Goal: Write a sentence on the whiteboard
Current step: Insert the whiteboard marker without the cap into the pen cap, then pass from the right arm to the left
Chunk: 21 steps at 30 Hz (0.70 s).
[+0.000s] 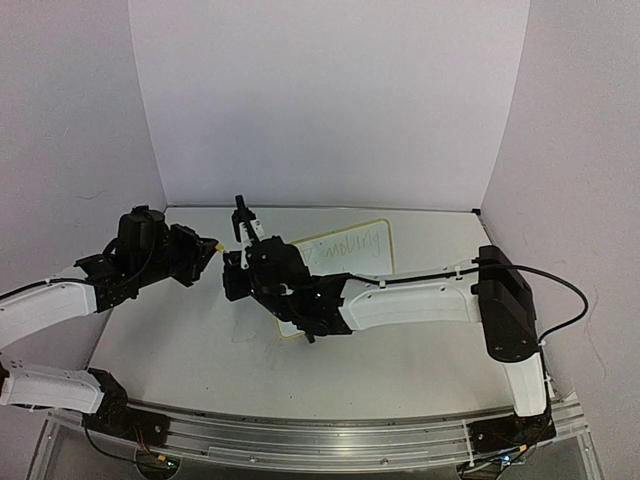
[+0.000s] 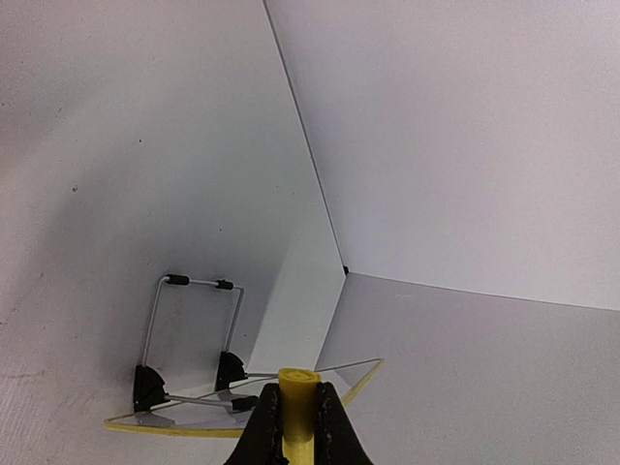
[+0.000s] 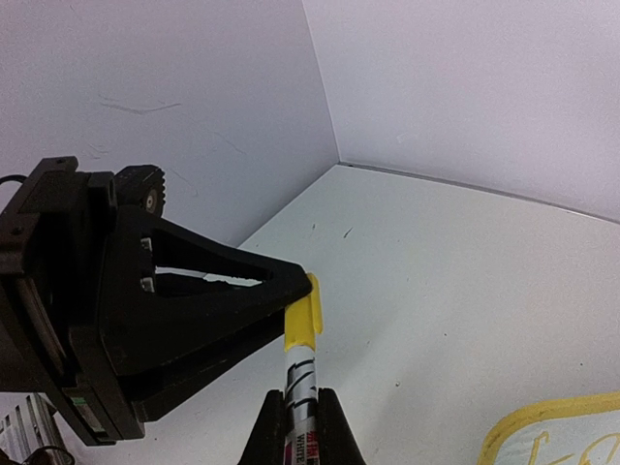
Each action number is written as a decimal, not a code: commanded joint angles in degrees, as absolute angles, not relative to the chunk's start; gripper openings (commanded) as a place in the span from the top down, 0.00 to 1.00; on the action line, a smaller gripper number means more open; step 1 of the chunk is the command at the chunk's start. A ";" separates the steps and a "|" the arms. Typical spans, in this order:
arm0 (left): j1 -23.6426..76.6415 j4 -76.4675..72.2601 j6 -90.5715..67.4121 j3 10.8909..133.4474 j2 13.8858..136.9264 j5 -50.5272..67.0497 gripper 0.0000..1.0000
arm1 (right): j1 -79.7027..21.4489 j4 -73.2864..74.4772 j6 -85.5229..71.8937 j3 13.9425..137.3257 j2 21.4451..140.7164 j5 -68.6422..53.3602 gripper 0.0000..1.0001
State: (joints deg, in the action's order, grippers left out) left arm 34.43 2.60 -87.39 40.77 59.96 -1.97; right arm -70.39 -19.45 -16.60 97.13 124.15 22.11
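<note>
The whiteboard (image 1: 345, 262) lies on the table with a pale yellow rim, partly under my right arm. The sentence (image 1: 352, 243) is a faint yellow-green scrawl on it. My right gripper (image 3: 302, 415) is shut on a white-and-black marker (image 3: 300, 387), left of the board's corner (image 3: 542, 424). The marker's far end carries a yellow cap (image 3: 303, 320). My left gripper (image 2: 298, 415) is shut on that cap (image 2: 298, 386). In the top view both grippers, left (image 1: 208, 247) and right (image 1: 232, 268), meet left of the board. The board's wire stand and black clip feet (image 2: 147, 384) show in the left wrist view.
White walls enclose the table on the left, back (image 1: 330, 100) and right. A metal rail (image 1: 320, 435) with both arm bases runs along the near edge. My right forearm (image 1: 410, 300) lies across the table's middle.
</note>
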 commanded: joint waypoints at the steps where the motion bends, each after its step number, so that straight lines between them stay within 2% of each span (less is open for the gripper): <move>1: 37.58 -2.17 -86.06 41.22 57.30 10.20 1.00 | -66.85 -17.71 -17.14 100.66 127.96 21.47 1.00; 6: 37.50 -0.63 -85.13 40.96 56.50 9.36 1.00 | -66.80 -17.78 -16.85 99.58 126.33 20.52 1.00; 8: 37.41 -0.56 -83.73 41.06 56.00 8.72 0.96 | -66.80 -19.06 -16.36 97.08 123.84 19.73 1.00; 9: 37.40 -0.44 -82.49 41.67 55.89 8.63 0.87 | -66.80 -20.04 -16.04 95.25 122.04 19.25 1.00; 10: 37.36 0.71 -80.59 42.68 55.84 8.54 0.74 | -66.82 -21.47 -15.55 93.40 119.89 18.55 1.00; 15: 37.27 11.78 -70.54 49.80 54.92 6.29 0.32 | -66.88 -25.01 -14.64 83.69 109.19 16.53 1.00; 18: 37.17 15.04 -66.54 51.55 53.76 5.35 0.19 | -66.88 -25.90 -14.02 78.54 102.34 15.17 1.00; 21: 36.56 17.35 -63.44 52.53 53.16 5.88 0.12 | -66.83 -25.91 -13.68 73.86 95.92 12.13 1.00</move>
